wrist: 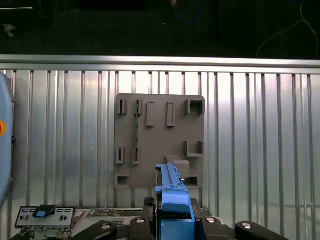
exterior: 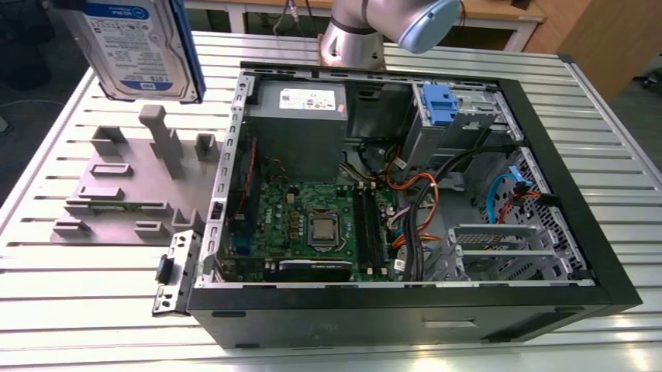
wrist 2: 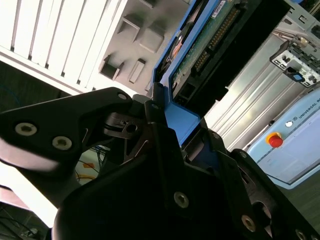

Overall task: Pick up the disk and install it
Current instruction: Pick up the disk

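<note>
Disk [exterior: 139, 46] hangs on edge above the grey fixture plate [exterior: 108, 194] — gripper [wrist 2: 180, 127] pinching its blue carrier bracket [wrist: 175, 205], likely leaving the body free for the open computer case [exterior: 414, 322].

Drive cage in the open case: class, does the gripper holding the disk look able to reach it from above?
Probably yes: the case lies open, nothing covers the drive cage, and the gripper holds the disk high beside the case.

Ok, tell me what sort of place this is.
Probably a robotics lab workcell for PC assembly: an open desktop computer case sits on a slatted aluminium table, a grey fixture plate beside it, and the claw of a robot arm holds the disk above that plate.
</note>
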`<state>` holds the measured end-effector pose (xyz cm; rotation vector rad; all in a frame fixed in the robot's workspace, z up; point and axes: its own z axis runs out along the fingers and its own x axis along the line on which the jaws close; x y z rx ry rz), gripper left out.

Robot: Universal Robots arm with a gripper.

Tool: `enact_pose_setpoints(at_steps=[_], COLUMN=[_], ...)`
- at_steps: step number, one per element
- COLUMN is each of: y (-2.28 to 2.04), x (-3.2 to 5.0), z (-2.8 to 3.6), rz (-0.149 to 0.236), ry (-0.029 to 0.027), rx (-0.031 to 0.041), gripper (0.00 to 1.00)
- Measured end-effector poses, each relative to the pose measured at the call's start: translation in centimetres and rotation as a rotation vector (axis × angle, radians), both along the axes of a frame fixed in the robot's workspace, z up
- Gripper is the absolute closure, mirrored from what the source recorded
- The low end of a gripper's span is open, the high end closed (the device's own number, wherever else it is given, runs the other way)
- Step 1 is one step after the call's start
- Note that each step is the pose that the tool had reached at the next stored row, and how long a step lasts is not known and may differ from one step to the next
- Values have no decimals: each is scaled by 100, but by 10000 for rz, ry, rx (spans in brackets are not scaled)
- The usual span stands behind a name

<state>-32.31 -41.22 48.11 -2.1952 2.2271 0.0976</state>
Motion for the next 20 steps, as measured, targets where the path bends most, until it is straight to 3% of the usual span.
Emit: enact_pose_setpoints(at_steps=[6, 20], y=[-37, -44], x=[0, 62], z=[-1, -1], rz=[0, 0], ry=[0, 0], rx=[1, -1], gripper=[64, 64])
